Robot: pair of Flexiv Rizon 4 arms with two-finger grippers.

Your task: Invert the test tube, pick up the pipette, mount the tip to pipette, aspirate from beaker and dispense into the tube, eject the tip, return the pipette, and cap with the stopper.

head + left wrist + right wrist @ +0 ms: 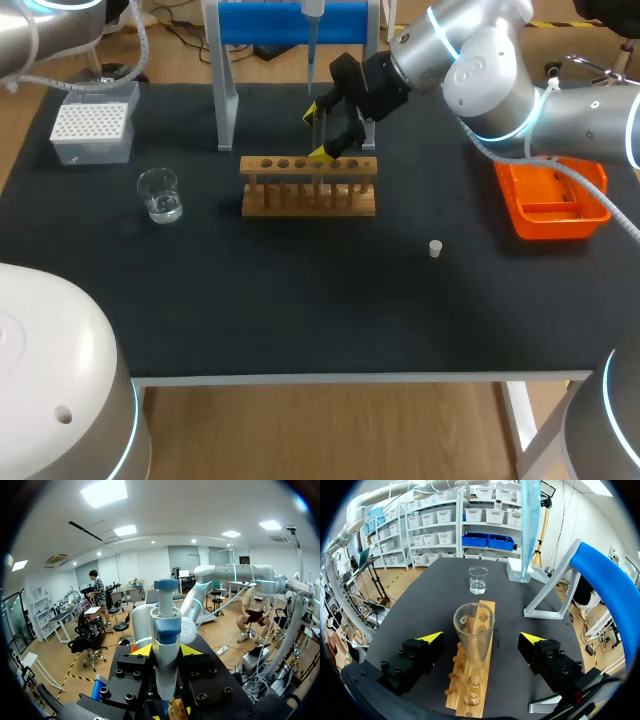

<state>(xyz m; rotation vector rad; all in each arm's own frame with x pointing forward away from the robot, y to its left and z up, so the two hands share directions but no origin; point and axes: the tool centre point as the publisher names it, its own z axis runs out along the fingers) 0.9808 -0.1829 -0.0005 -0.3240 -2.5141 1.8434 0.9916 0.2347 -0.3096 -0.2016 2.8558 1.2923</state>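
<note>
Standing open end up in a hole of the wooden rack [308, 187], the test tube [474, 635] is sitting between the two yellow tips of the right pincer [481, 637], which is hanging wide open: both tips are staying well clear of the glass on either side and are gripping nothing. The right arm is coming in from the right and reaching past the middle of the counter [300, 320] to hover over the rack. Behind the rack, the pipette [311, 40] is hanging upright in front of the blue stand [270, 22]. In the left wrist view it is filling the space just ahead of the left pincer [165, 651], and that pincer is holding it. Farther out, the beaker [160, 193] with a little clear liquid is standing left of the rack, the tip box [92, 130] is lying beyond it near the far left corner, the small stopper [435, 248] is sitting alone to the right of the rack, and an orange tray [553, 200] is resting near the right edge.
</note>
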